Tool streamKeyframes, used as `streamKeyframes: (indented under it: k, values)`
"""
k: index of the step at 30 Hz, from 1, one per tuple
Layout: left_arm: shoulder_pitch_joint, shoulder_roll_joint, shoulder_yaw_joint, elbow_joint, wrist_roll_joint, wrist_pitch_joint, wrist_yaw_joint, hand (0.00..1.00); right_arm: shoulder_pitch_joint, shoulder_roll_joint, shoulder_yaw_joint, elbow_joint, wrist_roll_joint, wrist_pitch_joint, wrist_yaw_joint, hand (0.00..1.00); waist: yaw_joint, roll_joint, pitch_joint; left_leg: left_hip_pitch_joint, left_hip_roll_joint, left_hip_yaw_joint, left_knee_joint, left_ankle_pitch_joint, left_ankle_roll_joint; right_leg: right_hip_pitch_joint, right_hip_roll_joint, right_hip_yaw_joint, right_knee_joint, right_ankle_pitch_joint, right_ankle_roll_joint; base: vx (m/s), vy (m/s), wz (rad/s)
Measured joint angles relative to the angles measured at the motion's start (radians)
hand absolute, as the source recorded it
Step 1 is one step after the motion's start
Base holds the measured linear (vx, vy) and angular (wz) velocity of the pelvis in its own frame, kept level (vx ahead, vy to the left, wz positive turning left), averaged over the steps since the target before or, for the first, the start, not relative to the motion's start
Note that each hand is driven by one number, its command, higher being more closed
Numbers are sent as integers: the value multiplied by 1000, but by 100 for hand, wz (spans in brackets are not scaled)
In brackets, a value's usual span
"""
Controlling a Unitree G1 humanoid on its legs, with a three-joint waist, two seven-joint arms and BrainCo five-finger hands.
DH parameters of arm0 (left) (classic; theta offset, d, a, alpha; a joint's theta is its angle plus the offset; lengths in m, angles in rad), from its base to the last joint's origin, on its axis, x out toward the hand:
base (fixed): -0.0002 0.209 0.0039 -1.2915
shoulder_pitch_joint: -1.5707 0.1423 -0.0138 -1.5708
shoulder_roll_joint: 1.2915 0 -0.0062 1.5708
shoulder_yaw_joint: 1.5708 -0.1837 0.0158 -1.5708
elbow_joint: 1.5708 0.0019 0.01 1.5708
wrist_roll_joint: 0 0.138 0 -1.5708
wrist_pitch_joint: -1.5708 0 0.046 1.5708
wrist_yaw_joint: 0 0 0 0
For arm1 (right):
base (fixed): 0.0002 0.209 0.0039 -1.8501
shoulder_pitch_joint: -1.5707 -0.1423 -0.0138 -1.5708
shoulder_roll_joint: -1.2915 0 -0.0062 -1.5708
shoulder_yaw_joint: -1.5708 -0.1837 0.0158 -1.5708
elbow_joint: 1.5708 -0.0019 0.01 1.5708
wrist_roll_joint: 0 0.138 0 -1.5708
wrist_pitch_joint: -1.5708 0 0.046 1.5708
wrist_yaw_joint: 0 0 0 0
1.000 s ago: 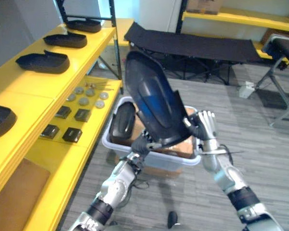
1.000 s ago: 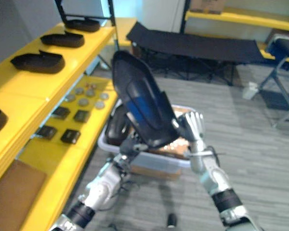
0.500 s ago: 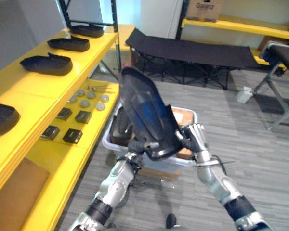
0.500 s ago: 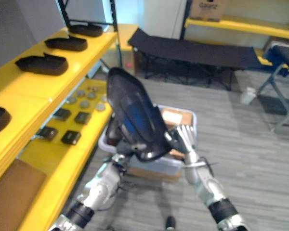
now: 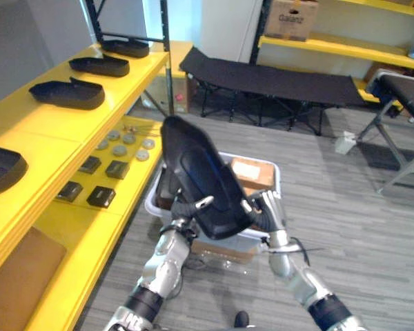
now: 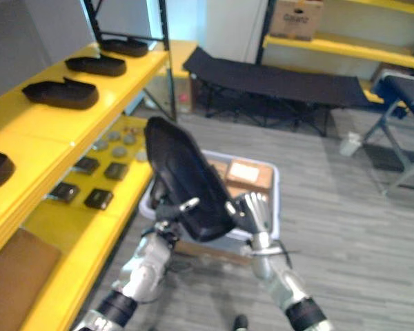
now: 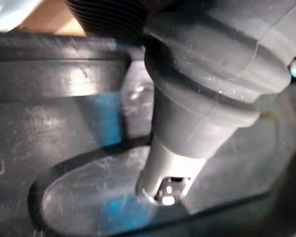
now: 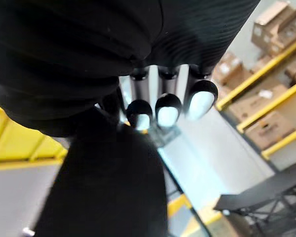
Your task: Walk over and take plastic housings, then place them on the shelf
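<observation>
Black plastic housing (image 5: 199, 176) stands tilted above the grey bin (image 5: 277, 178), clamped between both hands. Left hand (image 5: 196, 203): thumb across the housing's face, fingers hidden behind it. Right hand (image 5: 270, 209): fingers curled, pressed against its lower edge. Bin contents mostly covered.

Viewed from head height by two eyes set side by side, angled down and forward; both taking in the black housing (image 5: 200, 176), grey bin (image 5: 277, 185) and yellow shelf (image 5: 48, 141) at left, offset slightly sideways. From left wrist: hard against the housing's glossy face, past the left hand (image 7: 197, 98). From right wrist: very near, along the right hand (image 8: 160, 106), facing far racking (image 8: 266, 72).
</observation>
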Motion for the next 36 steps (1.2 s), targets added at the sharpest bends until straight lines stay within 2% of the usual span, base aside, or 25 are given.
streamKeyframes:
  k: [8, 9, 14, 16, 19, 21, 22, 24, 25, 27, 28, 31, 33, 36]
  values:
    - [0, -4, 5, 20, -11, -20, -18, 100, 3, 22, 28, -3, 52, -16, -18, 100, 8, -1, 0, 0, 0, -1, 0, 0, 0, 1, -1, -2, 0, 0, 0, 0, 0, 0]
    - [0, -4, 5, 20, -13, -21, -23, 100, 4, 22, 33, -5, 62, -17, -19, 0, 8, -1, 0, 0, 0, -1, 0, 0, 0, 1, -1, -2, 0, 0, 0, 0, 0, 0]
    - [0, -3, 1, 20, -41, -23, -24, 100, 4, 25, 58, -9, 113, -46, -27, 0, 9, -1, -1, 1, 0, -3, 0, 0, 0, 3, -1, -5, -1, 0, 0, 0, 0, 0]
    - [0, -3, -2, 20, -41, -37, -23, 100, 5, 26, 68, -9, 128, -55, -38, 0, 10, -1, -1, 1, 0, -4, 1, 0, 0, 5, -1, -6, -4, 0, 0, 0, 0, 0]
    - [0, -3, -9, 14, -26, -83, -11, 100, 6, 28, 75, -11, 143, -68, -46, 0, 10, -3, -2, 2, 0, -8, 4, 0, 0, 9, -1, -9, -9, -2, -2, 0, 0, 2]
    - [1, -7, -11, -1, 83, -128, 62, 100, 16, 37, 88, -28, 201, -103, -43, 0, 12, -6, -3, 2, 3, -14, 5, 0, -1, 12, 2, -14, -9, -3, -4, 0, 0, 5]
    - [2, -9, -5, -11, 114, -136, 80, 100, 23, 42, 89, -45, 218, -109, -40, 0, 12, -7, -4, 2, 3, -17, 5, 0, -1, 13, 3, -16, -9, -4, -5, -1, 1, 4]
    - [16, -26, 42, -68, 347, -170, 213, 100, 57, 77, 83, -96, 334, -160, -16, 0, 11, -10, -6, 3, 7, -19, 5, 1, -3, 11, 7, -18, -9, -5, -7, 0, 0, 0]
    - [24, -34, 60, -89, 396, -175, 238, 100, 68, 94, 73, -110, 358, -170, -11, 0, 11, -11, -7, 4, 8, -18, 4, 1, -3, 11, 8, -18, -9, -6, -8, 0, 0, 0]
    - [58, -57, 142, -155, 604, -188, 354, 100, 110, 140, 10, -166, 477, -211, 33, 0, 9, -11, -8, 9, 8, -10, 4, 0, -4, 12, 9, -17, -9, -7, -9, 0, 0, -6]
    - [69, -60, 156, -168, 644, -188, 371, 100, 116, 145, -11, -177, 509, -217, 47, 0, 8, -11, -8, 13, 8, -5, 3, 0, -5, 13, 9, -14, -9, -7, -9, 0, 0, -14]
    - [120, -53, 236, -184, 846, -168, 454, 100, 159, 149, -115, -243, 723, -244, 159, 0, 6, -8, -16, 21, 8, 6, 1, -3, -6, 11, 9, -5, -9, -13, -17, -3, 9, -10]
    - [136, -54, 266, -184, 920, -152, 497, 100, 173, 149, -141, -267, 786, -256, 203, 0, 1, -6, -17, 22, 8, 8, 0, -3, -6, 10, 10, -2, -9, -14, -17, -3, 8, -5]
    - [172, -54, 322, -185, 1043, -126, 567, 100, 194, 161, -185, -324, 979, -288, 322, 0, -11, 7, -23, 35, 8, 25, -9, -3, -7, 9, 10, 7, -9, -14, -18, -1, 15, -13]
